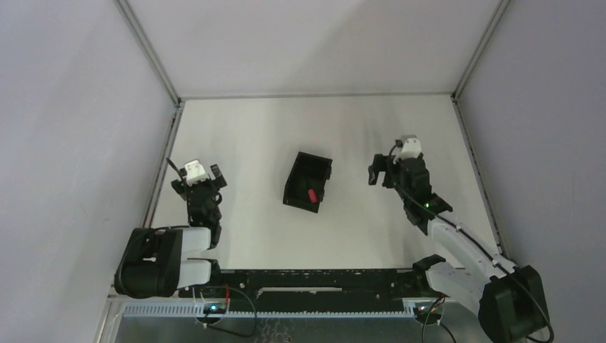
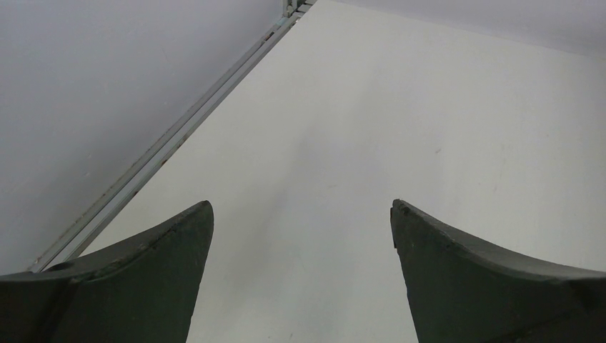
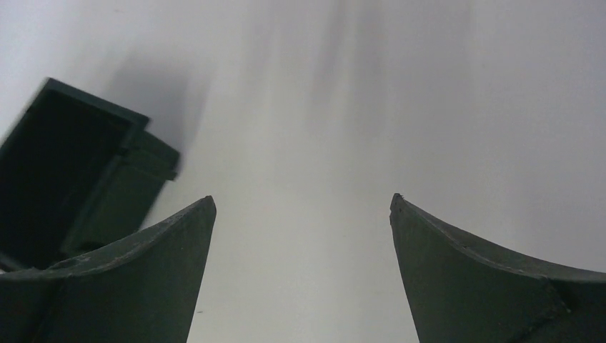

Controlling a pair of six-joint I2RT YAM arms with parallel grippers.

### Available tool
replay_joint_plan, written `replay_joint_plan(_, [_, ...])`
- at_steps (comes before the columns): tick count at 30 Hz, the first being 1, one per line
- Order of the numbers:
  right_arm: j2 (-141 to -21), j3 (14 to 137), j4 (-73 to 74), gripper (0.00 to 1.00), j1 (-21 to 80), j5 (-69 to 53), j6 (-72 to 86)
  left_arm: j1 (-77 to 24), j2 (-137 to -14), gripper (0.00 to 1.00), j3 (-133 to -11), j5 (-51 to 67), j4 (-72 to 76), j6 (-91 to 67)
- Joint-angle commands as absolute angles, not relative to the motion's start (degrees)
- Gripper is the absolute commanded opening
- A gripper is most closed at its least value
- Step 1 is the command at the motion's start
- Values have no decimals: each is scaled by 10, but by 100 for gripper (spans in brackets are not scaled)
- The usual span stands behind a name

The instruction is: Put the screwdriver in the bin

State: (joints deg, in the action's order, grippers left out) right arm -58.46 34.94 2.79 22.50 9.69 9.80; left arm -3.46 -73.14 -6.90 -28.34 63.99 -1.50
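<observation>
The black bin (image 1: pixel 301 170) stands mid-table, tilted slightly. The screwdriver (image 1: pixel 311 194) lies inside it near its front end; only the red handle shows. My left gripper (image 1: pixel 205 179) is open and empty, well left of the bin. My right gripper (image 1: pixel 380 171) is open and empty, to the right of the bin and apart from it. In the right wrist view the bin (image 3: pixel 86 171) sits at the left edge, beside my open gripper (image 3: pixel 302 204); the screwdriver is hidden there. The left wrist view shows only bare table between my open gripper (image 2: pixel 301 207).
Grey walls enclose the white table (image 1: pixel 250 136) on three sides. A metal rail (image 2: pixel 164 143) runs along the left wall's foot, close to the left gripper. A black bar (image 1: pixel 321 275) with the arm bases lines the near edge.
</observation>
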Motion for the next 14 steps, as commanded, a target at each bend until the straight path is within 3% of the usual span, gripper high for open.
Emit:
replay_joint_plan(1, [-531, 252, -186, 100, 187, 107, 69, -33, -730, 98, -93, -283, 655, -10])
replay_joint_plan(14, [-516, 190, -239, 100, 165, 132, 69, -32, -729, 98, -93, -282, 653, -10])
